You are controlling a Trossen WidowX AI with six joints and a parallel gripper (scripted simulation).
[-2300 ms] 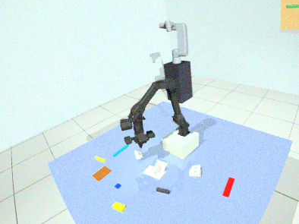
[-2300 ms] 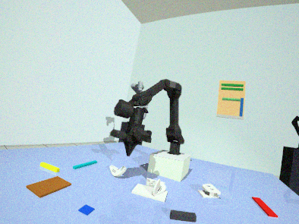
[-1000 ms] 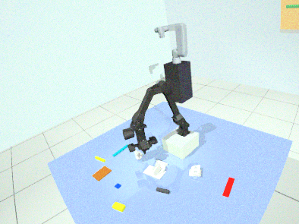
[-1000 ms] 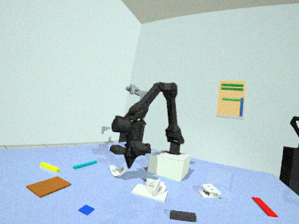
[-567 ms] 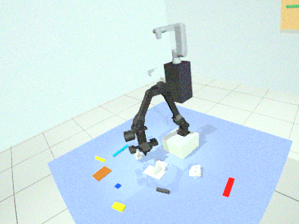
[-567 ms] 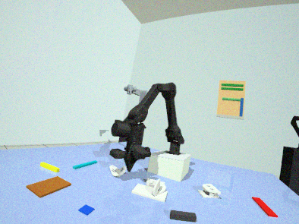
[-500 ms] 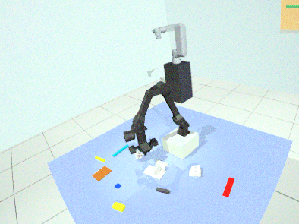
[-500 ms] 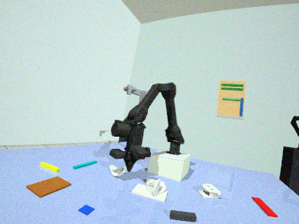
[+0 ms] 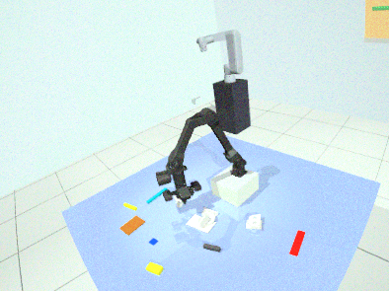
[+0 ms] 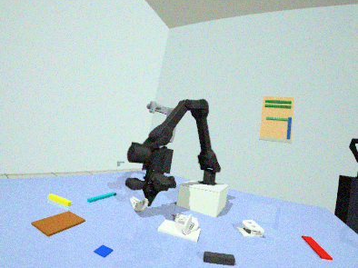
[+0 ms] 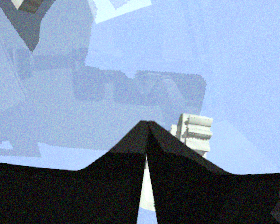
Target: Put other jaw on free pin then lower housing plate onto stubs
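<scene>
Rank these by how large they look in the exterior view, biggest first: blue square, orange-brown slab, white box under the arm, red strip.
1. White box
2. Orange-brown slab
3. Red strip
4. Blue square

The last two look close, but the strip covers slightly more.

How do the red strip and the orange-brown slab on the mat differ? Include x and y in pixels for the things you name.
The red strip (image 9: pixel 297 243) (image 10: pixel 316 247) is long and narrow, while the orange-brown slab (image 9: pixel 132 225) (image 10: pixel 58 223) is broader. The strip is bright red; the slab is a duller orange-brown. In the top view, the strip lies toward the right side, the slab toward the left. Both are plain, flat and lying on the blue mat (image 9: pixel 336 196) (image 10: pixel 150 246).
</scene>
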